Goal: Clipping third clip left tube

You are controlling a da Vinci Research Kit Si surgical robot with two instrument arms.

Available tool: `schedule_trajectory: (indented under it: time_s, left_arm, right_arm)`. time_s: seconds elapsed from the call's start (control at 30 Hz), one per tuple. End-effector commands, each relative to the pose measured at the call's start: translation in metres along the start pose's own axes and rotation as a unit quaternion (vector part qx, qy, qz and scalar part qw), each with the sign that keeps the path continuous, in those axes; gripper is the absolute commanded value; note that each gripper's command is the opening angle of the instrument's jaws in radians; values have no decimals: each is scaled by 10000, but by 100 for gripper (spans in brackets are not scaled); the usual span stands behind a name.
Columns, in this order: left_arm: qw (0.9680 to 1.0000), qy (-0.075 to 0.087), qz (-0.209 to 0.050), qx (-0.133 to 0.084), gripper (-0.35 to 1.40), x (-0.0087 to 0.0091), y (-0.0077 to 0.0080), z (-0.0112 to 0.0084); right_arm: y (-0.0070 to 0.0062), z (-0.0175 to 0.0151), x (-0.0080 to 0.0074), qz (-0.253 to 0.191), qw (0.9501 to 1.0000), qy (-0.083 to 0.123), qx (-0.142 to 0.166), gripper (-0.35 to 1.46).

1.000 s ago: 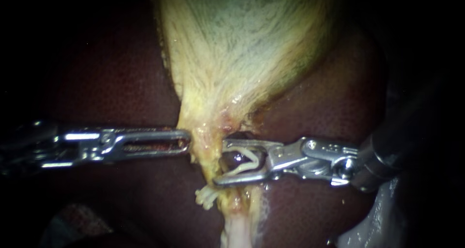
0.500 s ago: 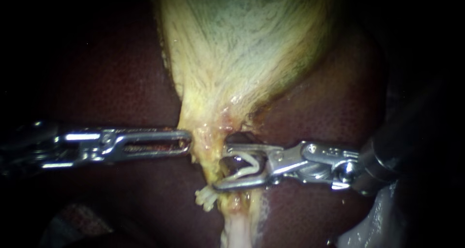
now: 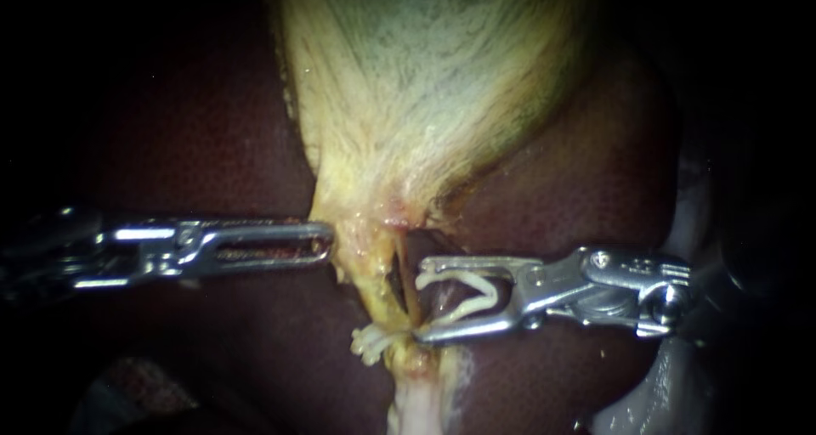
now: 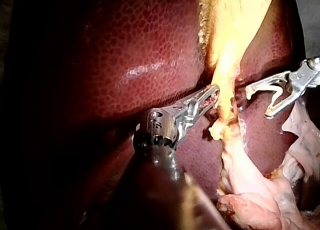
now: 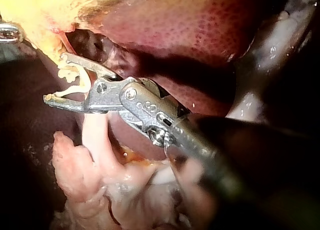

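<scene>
The dark red liver (image 3: 195, 146) fills most of the endoscope view. Over it lies the pale yellow-green gallbladder (image 3: 425, 87), broad at the top and tapering downward to a narrow yellow neck. From that neck the tube (image 3: 382, 292) runs on downward as a yellow strand. A dark gap shows between the strand and the liver on its right, and lower down the strand passes into paler, whitish tissue (image 3: 416, 405). The left instrument (image 3: 327, 245) lies level across the liver. Its jaws are pressed together on the left edge of the gallbladder's neck, just above the tube. The right instrument (image 3: 417, 302) reaches in level from the other side, its jaws spread wide and each bearing on one arm of the open clip (image 3: 467, 286), a white bent piece seated between them. That clip stands just to the right of the tube and not around it. The upper jaw tip is at the dark gap and the lower tip is close against the strand. The left wrist view shows a clear space between these jaws and the yellow strand. A seated clip (image 3: 371, 341), small and white, sits across the tube just below the lower jaw tip, its end sticking out on the tube's left side.
</scene>
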State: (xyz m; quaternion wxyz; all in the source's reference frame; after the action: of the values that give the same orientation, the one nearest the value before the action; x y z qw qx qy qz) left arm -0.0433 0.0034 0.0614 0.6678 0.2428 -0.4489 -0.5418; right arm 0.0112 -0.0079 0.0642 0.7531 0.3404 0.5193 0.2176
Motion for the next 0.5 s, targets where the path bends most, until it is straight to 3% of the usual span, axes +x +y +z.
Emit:
schedule_trajectory:
  time_s: [0.03, 0.23, 0.5]
  left_arm:
    - [10000, -2, -1, 2, -35, 0, 0, 0]
    - [10000, -2, -1, 2, -35, 0, 0, 0]
    - [10000, -4, -2, 0, -35, 0, -2, -1]
  right_arm:
    - [1, 3, -2, 1, 10000, -4, -5, 53]
    - [6, 15, -5, -13, 10000, -17, 24, 53]
    - [21, 33, -22, -68, 10000, -38, 36, 53]
